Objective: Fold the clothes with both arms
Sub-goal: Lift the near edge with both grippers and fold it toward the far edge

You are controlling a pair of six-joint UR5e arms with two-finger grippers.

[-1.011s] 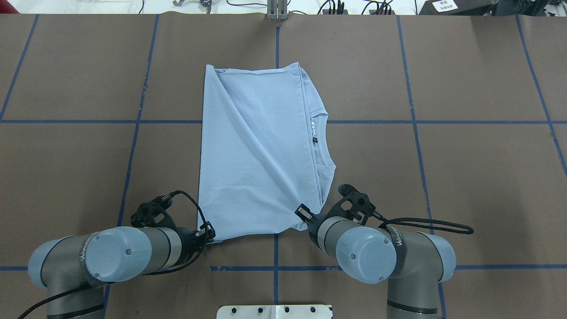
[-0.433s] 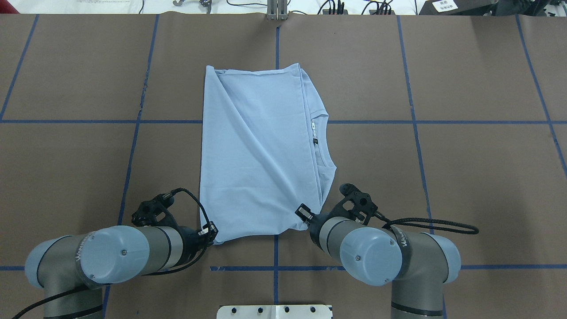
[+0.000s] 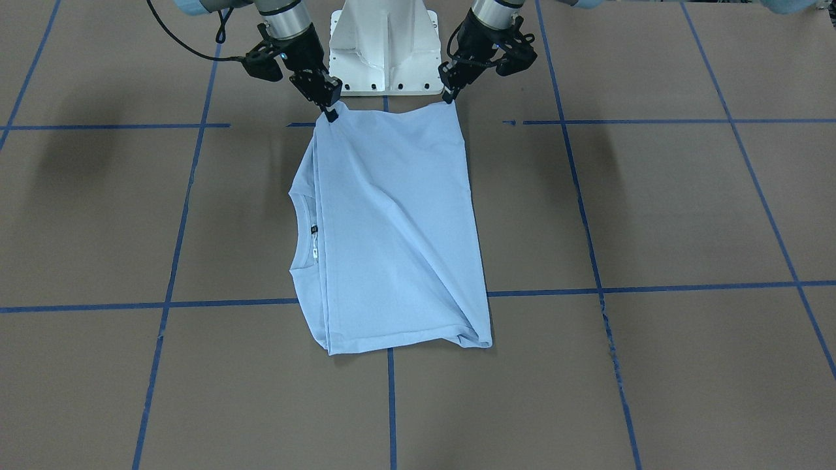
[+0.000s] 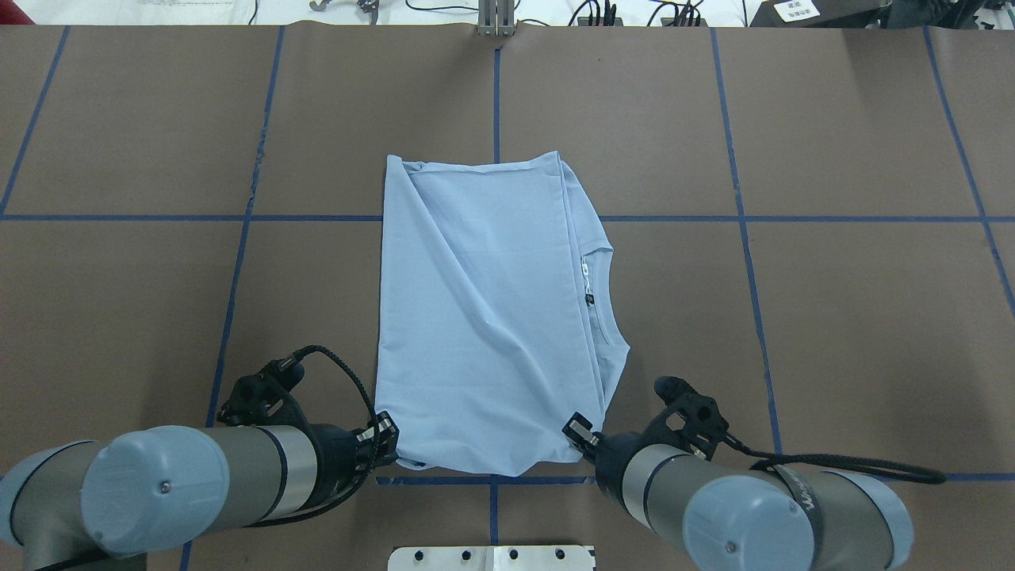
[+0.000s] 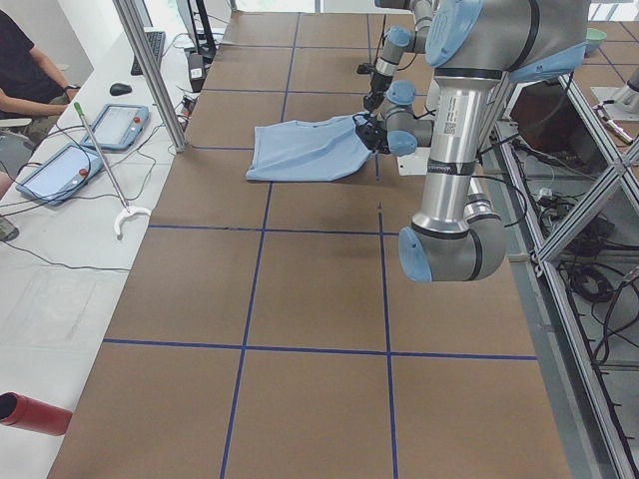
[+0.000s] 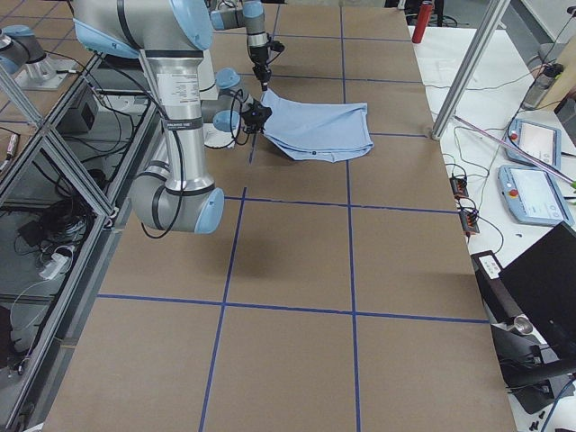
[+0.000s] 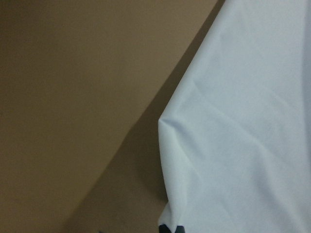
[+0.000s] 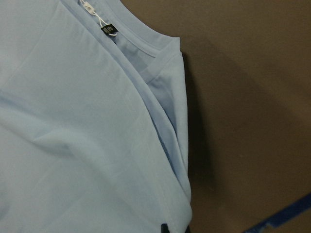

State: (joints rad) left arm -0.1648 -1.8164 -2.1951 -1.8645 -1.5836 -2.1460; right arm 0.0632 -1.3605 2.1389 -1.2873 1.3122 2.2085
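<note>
Bright and even from above in the fixed views, and sharp. Soft, broad shadows on the worktop (image 3: 653, 215) well outward of the left hand (image 3: 449, 98) and the right hand (image 3: 328, 112). Dimmer and blurrier at the wrists, with dark shadow hugging the T-shirt (image 7: 243, 121) beside each hand.

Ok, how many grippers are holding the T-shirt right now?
2. The left gripper pinches the T-shirt at its near corner on the robot's left; the right gripper pinches the near corner on the collar side. No others seem hidden.
</note>
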